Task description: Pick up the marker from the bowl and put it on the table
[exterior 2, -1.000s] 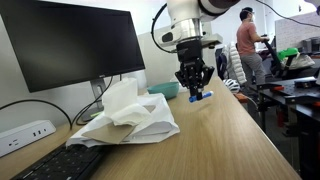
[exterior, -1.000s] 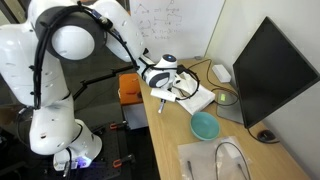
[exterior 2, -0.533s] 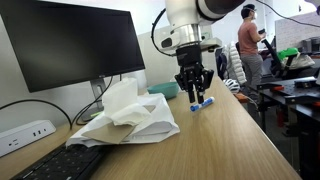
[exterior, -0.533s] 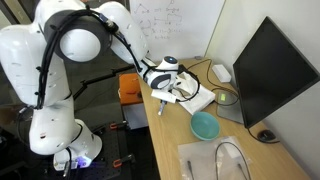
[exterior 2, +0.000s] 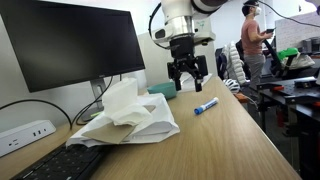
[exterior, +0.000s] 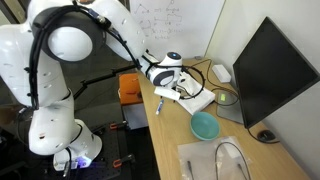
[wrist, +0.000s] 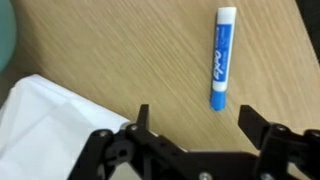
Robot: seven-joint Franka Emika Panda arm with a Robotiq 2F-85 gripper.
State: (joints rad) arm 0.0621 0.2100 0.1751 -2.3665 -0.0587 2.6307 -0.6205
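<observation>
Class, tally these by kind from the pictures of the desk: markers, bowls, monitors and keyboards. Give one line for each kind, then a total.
marker, blue and white, lying on the table: 1
bowl, teal: 1
monitor, dark screen: 1
keyboard, black: 1
Total: 4

Whiteboard (exterior: 175,22) behind; dark monitor (exterior 2: 70,45).
</observation>
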